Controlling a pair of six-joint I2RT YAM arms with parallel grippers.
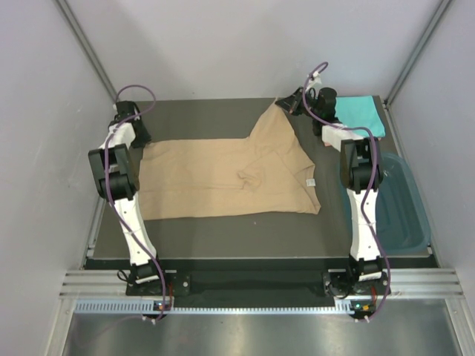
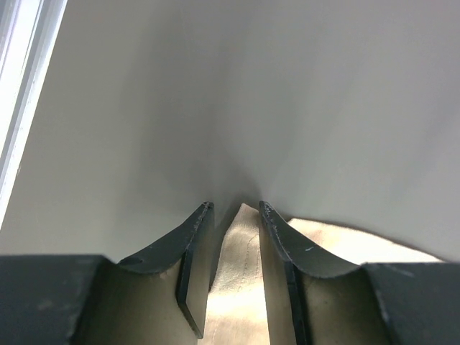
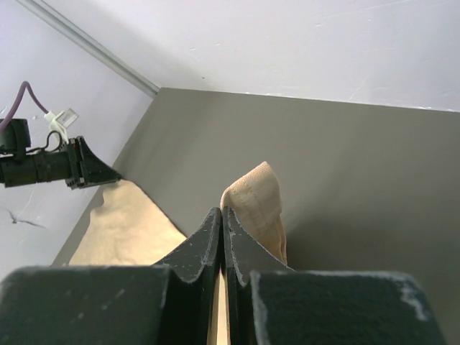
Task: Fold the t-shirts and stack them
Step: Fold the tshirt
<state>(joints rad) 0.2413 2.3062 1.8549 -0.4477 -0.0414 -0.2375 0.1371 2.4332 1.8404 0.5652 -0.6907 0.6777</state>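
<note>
The dark grey table [image 1: 200, 233] is filling the middle of the top view. The tan t-shirt [image 1: 215, 178] is lying spread on it, mostly flat, and is taking most of the centre of the frame. One corner of it is stretching up towards the upper middle. At the right edge of the frame the dark teal tub [image 1: 404, 215] is sitting on the table. Above the tub, in the upper right, the turquoise t-shirt [image 1: 364, 115] is lying folded on the table corner.

The left gripper [image 1: 139, 139] is sitting at the left edge of the tan t-shirt. In the left wrist view its fingers are standing partly apart, with a fold of the tan cloth lying between them. The right gripper [image 1: 286, 102] is holding the raised corner in the upper middle. In its own wrist view the jaws are pressing fully together on the tan cloth [image 3: 255, 201], and a small tip of cloth is sticking out past them.
</note>
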